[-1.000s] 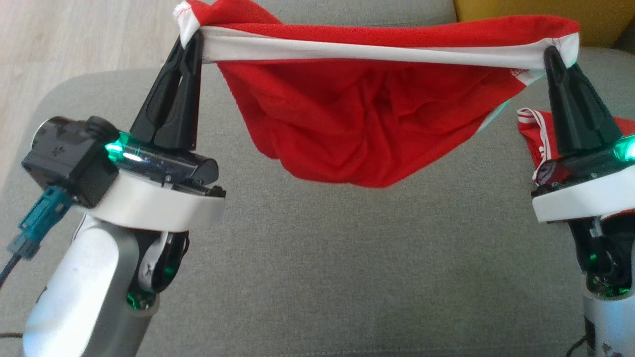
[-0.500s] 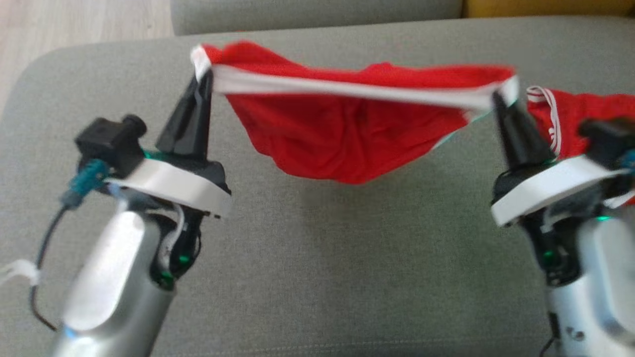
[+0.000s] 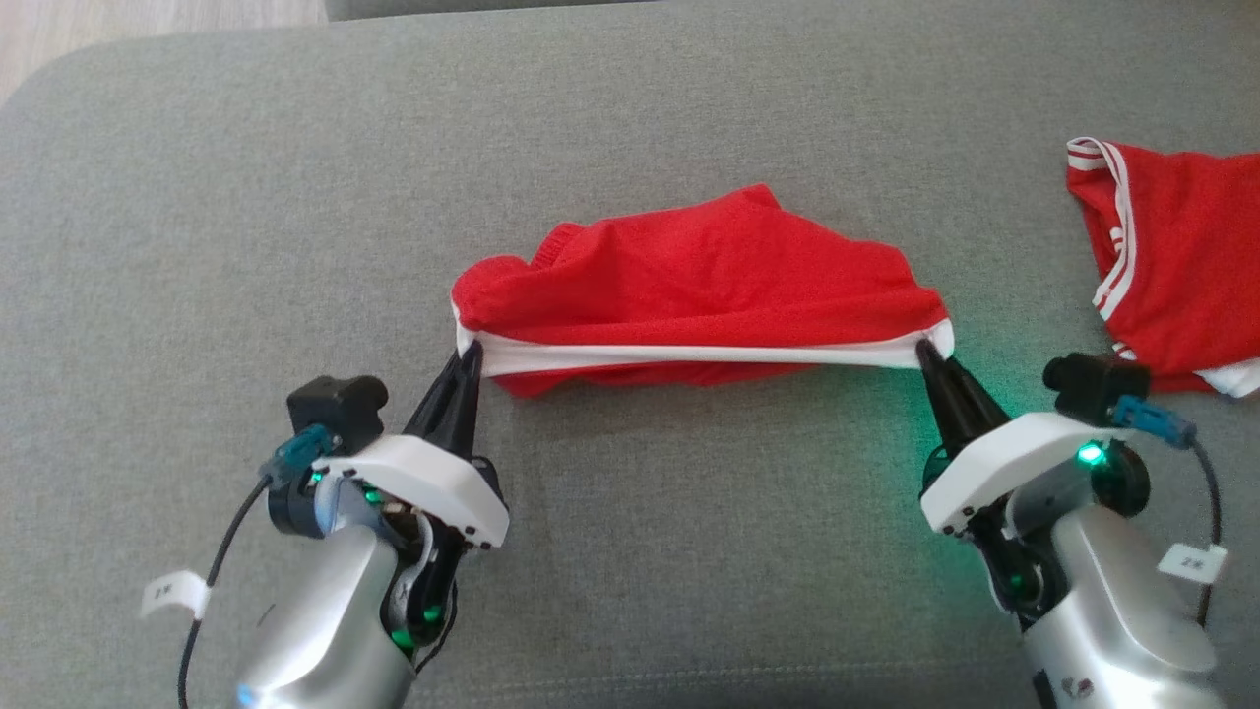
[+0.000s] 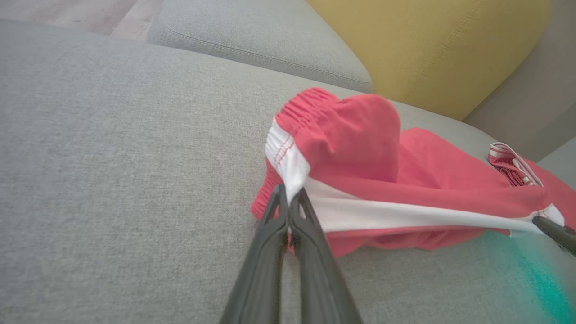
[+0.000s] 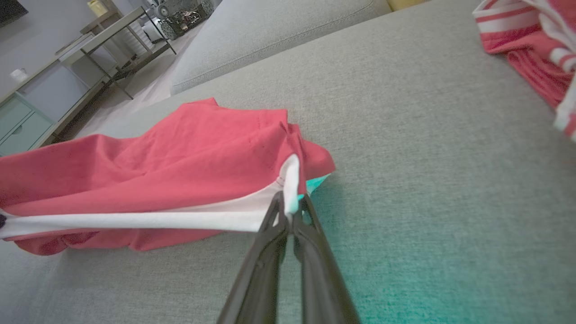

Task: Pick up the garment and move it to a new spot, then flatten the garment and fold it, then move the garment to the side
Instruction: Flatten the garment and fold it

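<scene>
The garment is a pair of red shorts with a white hem band, lying bunched on the grey sofa seat. Its white band is pulled taut between my two grippers. My left gripper is shut on the band's left corner, low over the cushion. My right gripper is shut on the band's right corner. In the left wrist view the left gripper pinches white cloth of the garment, and the right gripper's tip shows far right. In the right wrist view the right gripper clamps the garment at the band.
A second red garment with white stripes lies on the seat at the right, close beside my right wrist. A yellow cushion and a grey backrest stand behind. Wooden floor shows past the seat's far left edge.
Both grippers have come down with the garment, from hanging high in the air to resting on the seat. The head camera has tilted down, so the whole picture shifted.
</scene>
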Controlling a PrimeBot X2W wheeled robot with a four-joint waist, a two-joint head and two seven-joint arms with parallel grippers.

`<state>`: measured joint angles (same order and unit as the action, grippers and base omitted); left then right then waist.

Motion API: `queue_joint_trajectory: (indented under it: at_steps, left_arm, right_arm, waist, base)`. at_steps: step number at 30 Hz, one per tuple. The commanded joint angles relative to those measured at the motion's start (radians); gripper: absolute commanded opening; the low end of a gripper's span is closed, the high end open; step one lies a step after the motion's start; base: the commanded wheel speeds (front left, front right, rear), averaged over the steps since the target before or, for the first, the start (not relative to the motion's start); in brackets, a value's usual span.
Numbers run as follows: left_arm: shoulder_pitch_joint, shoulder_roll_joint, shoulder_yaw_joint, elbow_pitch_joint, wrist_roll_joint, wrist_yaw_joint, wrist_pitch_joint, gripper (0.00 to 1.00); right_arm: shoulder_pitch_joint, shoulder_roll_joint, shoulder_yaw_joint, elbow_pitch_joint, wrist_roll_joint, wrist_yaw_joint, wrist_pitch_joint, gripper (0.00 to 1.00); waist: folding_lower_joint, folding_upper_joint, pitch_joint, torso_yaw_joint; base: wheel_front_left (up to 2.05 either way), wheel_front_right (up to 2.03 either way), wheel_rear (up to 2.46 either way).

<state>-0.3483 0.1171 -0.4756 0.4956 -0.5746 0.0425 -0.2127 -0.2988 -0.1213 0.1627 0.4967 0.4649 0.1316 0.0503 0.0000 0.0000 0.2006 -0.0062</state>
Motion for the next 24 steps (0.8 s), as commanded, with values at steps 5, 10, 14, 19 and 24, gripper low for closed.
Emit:
queue_joint_trajectory:
  at_steps: [5,10,14,19,24]
  left_arm:
    - [0.001,0.017,0.051,0.002,-0.001,-0.001,-0.036,1.0]
    - [0.049,0.032,0.08,-0.054,0.047,0.039,-0.047,1.0]
    - [0.099,0.046,0.132,-0.177,0.115,0.081,-0.049,1.0]
    - [0.173,0.059,0.186,-0.318,0.187,0.108,-0.049,1.0]
    - [0.237,0.074,0.202,-0.411,0.241,0.125,-0.049,1.0]
  right_arm:
    - [-0.026,-0.012,0.044,-0.004,0.0,-0.001,-0.076,1.0]
    - [0.01,-0.027,0.051,-0.066,-0.033,-0.001,-0.138,1.0]
    - [0.046,-0.035,0.021,-0.151,-0.086,-0.001,-0.168,1.0]
    - [0.095,-0.021,-0.031,-0.289,-0.165,-0.001,-0.171,1.0]
    - [0.17,0.001,-0.066,-0.419,-0.227,-0.001,-0.131,1.0]
  waist:
    - [0.0,0.0,-0.004,-0.003]
    - [0.0,0.0,-0.015,-0.006]
    - [0.0,0.0,-0.028,-0.01]
    - [0.0,0.0,-0.055,-0.013]
    - [0.0,0.0,-0.085,-0.011]
  base:
    - [0.0,0.0,0.0]
    - [0.0,0.0,0.0]
    - [0.0,0.0,0.0]
    - [0.0,0.0,0.0]
    - [0.0,0.0,0.0]
